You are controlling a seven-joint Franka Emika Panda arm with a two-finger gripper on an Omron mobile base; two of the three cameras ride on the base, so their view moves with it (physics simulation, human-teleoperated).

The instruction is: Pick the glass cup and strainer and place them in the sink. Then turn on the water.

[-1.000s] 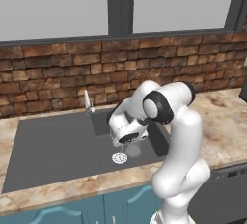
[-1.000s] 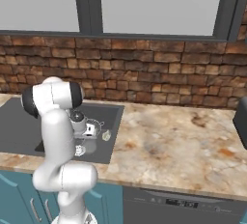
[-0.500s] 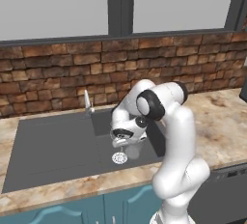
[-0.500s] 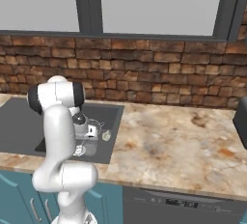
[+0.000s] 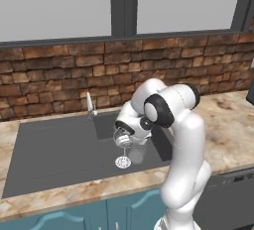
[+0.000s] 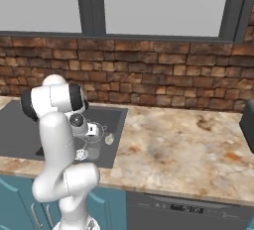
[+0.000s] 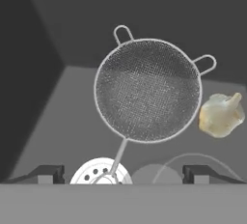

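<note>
End effector (image 7: 123, 174) open over round wire-mesh strainer (image 7: 147, 90) and clear cylindrical glass cup (image 7: 198, 167) in matte sink (image 5: 54, 149).

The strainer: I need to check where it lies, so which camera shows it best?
The hand view: the strainer lies whole in the sink, mesh and handle plain. In the left base view the hand blocks it; in the right base view it is faint wire by the arm.

Sink (image 7: 58, 97) holds strainer (image 7: 147, 90) (garlic (image 7: 221, 114) beside).

glass cup (image 7: 200, 169) and drain (image 7: 100, 173) cut off at hand-view bottom
</note>
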